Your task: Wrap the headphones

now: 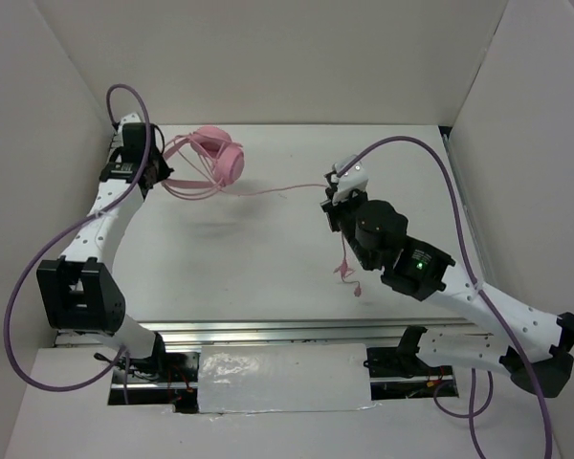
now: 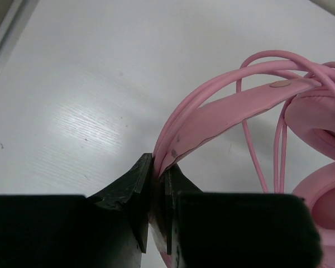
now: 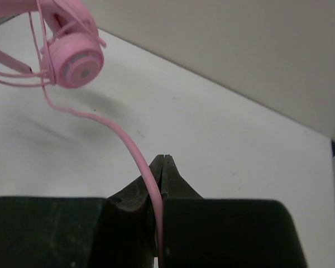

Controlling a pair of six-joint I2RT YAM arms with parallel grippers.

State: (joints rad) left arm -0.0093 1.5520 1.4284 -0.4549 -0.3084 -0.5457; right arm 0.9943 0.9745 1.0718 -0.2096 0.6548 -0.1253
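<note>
The pink headphones [image 1: 217,157] hang above the white table at the back left. My left gripper [image 1: 159,174] is shut on their thin headband [image 2: 234,109], pinched between the jaws [image 2: 159,167]. Loops of pink cord [image 2: 279,139] lie around the headband beside the ear cups [image 2: 318,117]. The cord [image 1: 287,191] runs rightwards, fairly taut, to my right gripper [image 1: 337,188], which is shut on it. In the right wrist view the cord [image 3: 123,134] comes from the ear cup [image 3: 75,61] and goes down into the closed gripper [image 3: 163,159]. The free cord end [image 1: 345,263] dangles below the right gripper.
White walls enclose the table [image 1: 258,268] at the back and on both sides. Thick purple robot cables [image 1: 430,153] arc over each arm. A metal rail [image 1: 268,330] and a white foil-covered strip run along the near edge between the arm bases.
</note>
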